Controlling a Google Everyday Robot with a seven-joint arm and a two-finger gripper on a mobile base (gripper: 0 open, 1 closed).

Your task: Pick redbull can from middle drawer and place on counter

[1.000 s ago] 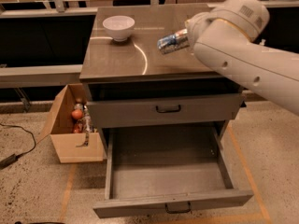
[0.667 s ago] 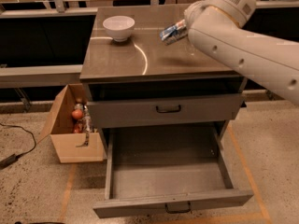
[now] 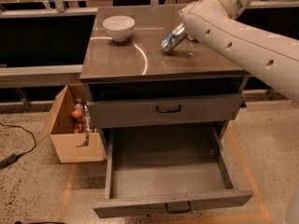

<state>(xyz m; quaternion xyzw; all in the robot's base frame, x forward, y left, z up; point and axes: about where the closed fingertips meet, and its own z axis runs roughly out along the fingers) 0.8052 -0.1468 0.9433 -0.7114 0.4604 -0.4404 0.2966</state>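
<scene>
Tilting over the right rear part of the counter, a slim silver can with a bluish sheen and a blue patch slants down to the left. Its lower end is just above or touching the glossy grey-brown top; which one cannot be told. Its upper end is at the opening gripper, which is mostly hidden behind the wrist.

Compared with a moment ago, the can sits slightly lower and nearer the surface, in much the same spot on the counter. The drawer remains pulled fully out below the counter's front edge, with its grey floor bare. The white bowl has not moved from the left rear corner.

The thick white arm enters from the right and slopes up across the counter's right edge. It bends at a rounded joint near the right rear corner, with the wrist turned down and to the left toward the can.
</scene>
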